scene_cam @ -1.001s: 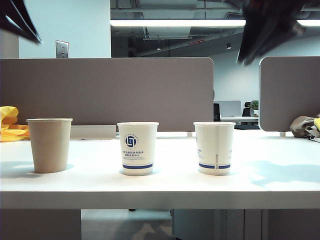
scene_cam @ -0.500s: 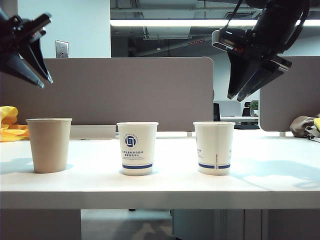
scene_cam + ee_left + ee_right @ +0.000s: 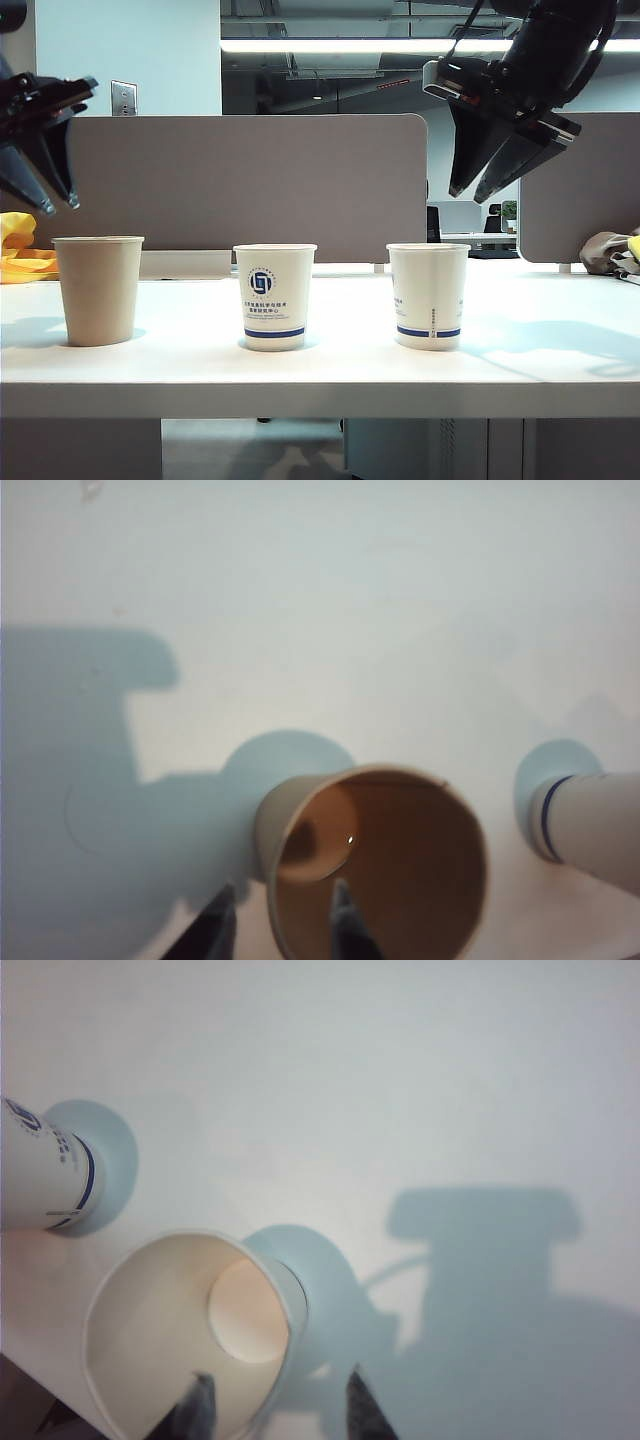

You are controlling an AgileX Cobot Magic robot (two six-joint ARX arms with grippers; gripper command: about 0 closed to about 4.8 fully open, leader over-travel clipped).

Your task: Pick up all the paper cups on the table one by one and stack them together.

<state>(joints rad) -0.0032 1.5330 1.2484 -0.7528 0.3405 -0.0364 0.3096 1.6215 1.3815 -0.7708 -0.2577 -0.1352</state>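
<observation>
- Three paper cups upright in a row on the white desk [image 3: 560,350], well apart from one another, none stacked.
- Tan-brown cup [image 3: 99,290] at the left end of the row in the exterior view; white cup with round blue logo [image 3: 275,296] in the middle; white cup with blue band [image 3: 429,295] toward the right.
- Left claw [image 3: 48,205] up in the air above and a little left of the tan-brown cup, fingers spread apart, nothing between them.
- In the left wrist view: open mouth of the tan-brown cup [image 3: 375,865] directly below the left claw [image 3: 280,925], with one fingertip over the rim and the other outside it; a white cup [image 3: 590,825] just beside.
- Right claw [image 3: 465,195] high above the right-hand white cup, fingers apart, holding nothing.
- In the right wrist view: open mouth of that white cup [image 3: 190,1330] under the right claw [image 3: 275,1405], another white cup [image 3: 45,1180] near it.
- Grey-brown divider panel [image 3: 230,180] behind the cups; yellow cloth [image 3: 20,250] at the far left edge.
</observation>
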